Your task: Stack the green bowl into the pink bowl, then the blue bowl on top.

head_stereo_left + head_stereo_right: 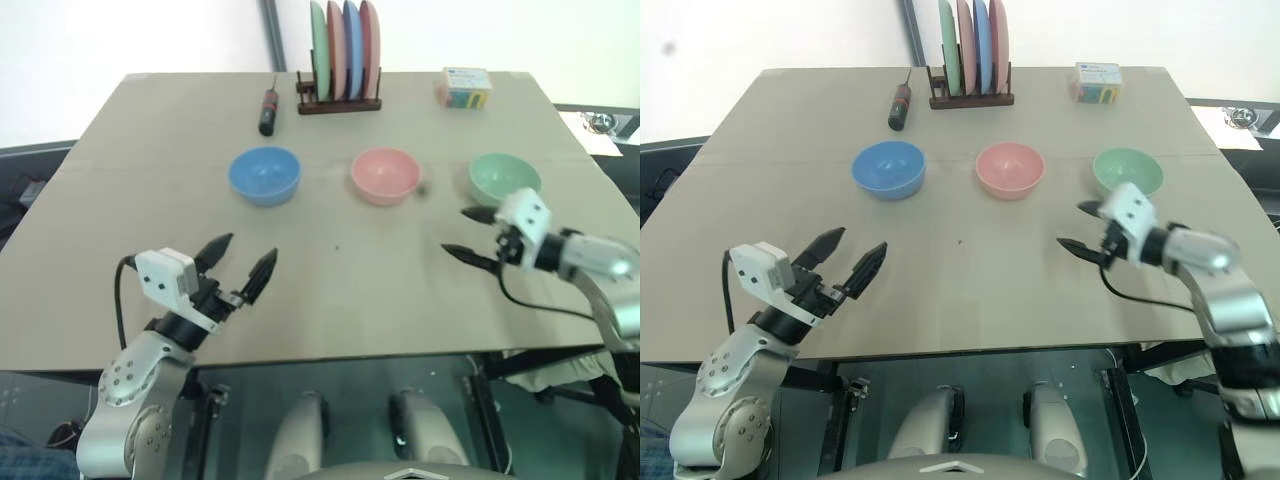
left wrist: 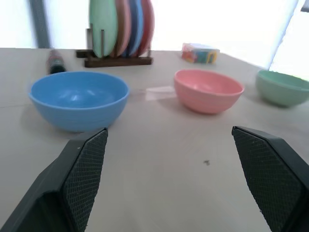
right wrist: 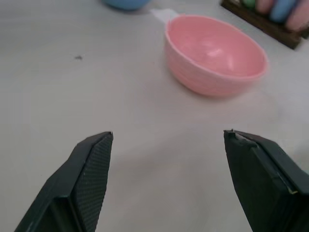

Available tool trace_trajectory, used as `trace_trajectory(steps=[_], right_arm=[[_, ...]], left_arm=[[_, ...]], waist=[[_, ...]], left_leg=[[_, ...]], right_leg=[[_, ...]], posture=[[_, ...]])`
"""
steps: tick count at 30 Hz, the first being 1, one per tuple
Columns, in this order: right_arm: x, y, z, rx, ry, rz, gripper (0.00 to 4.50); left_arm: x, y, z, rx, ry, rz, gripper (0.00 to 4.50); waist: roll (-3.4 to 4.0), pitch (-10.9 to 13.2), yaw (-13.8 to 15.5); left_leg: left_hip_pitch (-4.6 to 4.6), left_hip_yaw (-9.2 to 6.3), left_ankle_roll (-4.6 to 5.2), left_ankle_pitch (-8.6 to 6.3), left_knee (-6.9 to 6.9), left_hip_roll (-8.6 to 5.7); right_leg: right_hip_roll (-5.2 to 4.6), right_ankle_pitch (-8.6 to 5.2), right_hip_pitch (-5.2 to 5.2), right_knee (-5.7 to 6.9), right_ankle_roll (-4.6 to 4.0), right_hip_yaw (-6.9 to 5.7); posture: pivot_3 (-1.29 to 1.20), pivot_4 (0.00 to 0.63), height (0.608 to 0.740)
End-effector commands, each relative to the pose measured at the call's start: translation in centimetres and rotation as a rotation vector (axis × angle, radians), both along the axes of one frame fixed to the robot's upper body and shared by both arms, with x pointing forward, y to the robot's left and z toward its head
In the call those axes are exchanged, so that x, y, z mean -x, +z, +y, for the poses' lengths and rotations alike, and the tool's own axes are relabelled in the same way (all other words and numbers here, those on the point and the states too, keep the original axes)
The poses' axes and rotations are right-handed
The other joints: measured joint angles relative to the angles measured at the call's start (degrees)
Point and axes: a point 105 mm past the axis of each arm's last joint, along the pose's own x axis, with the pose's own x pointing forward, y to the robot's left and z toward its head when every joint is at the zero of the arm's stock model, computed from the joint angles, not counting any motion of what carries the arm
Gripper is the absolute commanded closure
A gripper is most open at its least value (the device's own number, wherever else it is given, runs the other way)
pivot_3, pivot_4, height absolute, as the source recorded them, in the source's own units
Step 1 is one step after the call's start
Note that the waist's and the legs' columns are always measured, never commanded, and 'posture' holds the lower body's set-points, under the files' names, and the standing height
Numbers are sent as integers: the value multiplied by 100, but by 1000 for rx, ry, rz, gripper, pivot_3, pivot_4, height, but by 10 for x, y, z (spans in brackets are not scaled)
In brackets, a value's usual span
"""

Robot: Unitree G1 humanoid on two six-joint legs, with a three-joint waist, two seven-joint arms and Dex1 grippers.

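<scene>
— Both sets of jaws?
— Wide open, empty. Right gripper [image 1: 472, 234] hovers at six o'clock of the green bowl [image 1: 505, 178]; left gripper [image 1: 240, 260] hovers over bare tabletop [image 1: 370, 290].

Three small round plastic bowls of matching size are sitting upright and empty in one row, well apart from each other and not yet stacked. The pink bowl [image 1: 385, 176], salmon-coloured, plain and smooth, is occupying the middle. The blue bowl [image 1: 265, 175], sky-blue, is resting at its 9 o'clock. The green bowl [image 1: 504, 179], mint-coloured, is resting at its 3 o'clock. All three are facing mouth-up.
</scene>
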Motion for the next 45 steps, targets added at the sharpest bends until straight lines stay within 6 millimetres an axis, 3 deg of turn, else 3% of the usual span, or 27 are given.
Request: trace_trajectory(steps=[1,7,17,20,22,24,25,26,28,33,38,45], right_arm=[[-23,2,14,98,26,-46,671],[-65,3,41,234,50,-81,671],[-95,-27,79,484,63,-64,671],[-96,-27,89,498,72,-83,1425],[-95,-26,96,494,90,-86,2187],[-94,-27,99,498,101,-89,2659],[-94,-27,100,498,106,-90,3388],[-93,-27,101,499,109,-90,3535],[-93,-28,101,498,114,-89,4372],[-92,-25,96,500,132,-104,4442],[-80,-18,96,485,256,-108,4442],[-16,-21,84,491,501,-44,4442]], left_arm=[[12,15,-10,26,-55,-67,139],[25,11,-16,41,-57,-67,139],[42,4,-19,58,22,-55,139],[46,4,-17,58,51,-54,139],[49,3,-15,52,68,-49,139],[51,2,-14,52,80,-48,139],[51,2,-14,51,82,-49,139],[51,2,-14,51,84,-49,139],[51,2,-14,49,84,-50,139],[47,3,-13,48,65,-59,139],[43,3,-13,35,33,-57,139],[37,2,-11,46,-2,-53,139]], waist=[[-1,0,30],[-1,0,-3],[2,1,-32],[2,1,-35],[3,0,-34],[4,1,-35],[4,1,-35],[4,1,-34],[4,1,-34],[6,2,-34],[6,3,-24],[9,4,2]], left_leg=[[-1,-1,0,0,0,-1],[-5,1,0,0,-3,-3],[1,4,0,0,-14,-2],[5,5,0,0,-16,-1],[5,4,0,0,-16,-1],[4,5,0,0,-16,-1],[3,6,0,0,-16,-1],[3,5,0,0,-17,-1],[3,4,0,0,-17,-1],[1,5,0,0,-18,-1],[-3,5,0,0,-21,-2],[-6,-4,0,0,-28,-2]], right_leg=[[0,0,0,-1,0,0],[-2,3,-1,-8,-4,1],[-2,3,-6,-4,-7,4],[-1,2,-6,-2,-7,5],[-1,2,-6,-2,-7,5],[-1,2,-7,-3,-7,5],[-1,2,-9,-3,-7,6],[-1,2,-10,-2,-7,6],[-1,2,-11,-1,-7,4],[0,2,-12,-2,-7,5],[-1,2,-15,-4,-7,5],[-2,4,-13,-8,-2,-3]], posture=[[0,150,740],[0,150,740],[0,150,740],[0,150,740],[0,150,740],[0,150,740],[0,150,740],[0,150,740],[0,150,740],[0,150,740],[0,150,740],[0,150,740]])
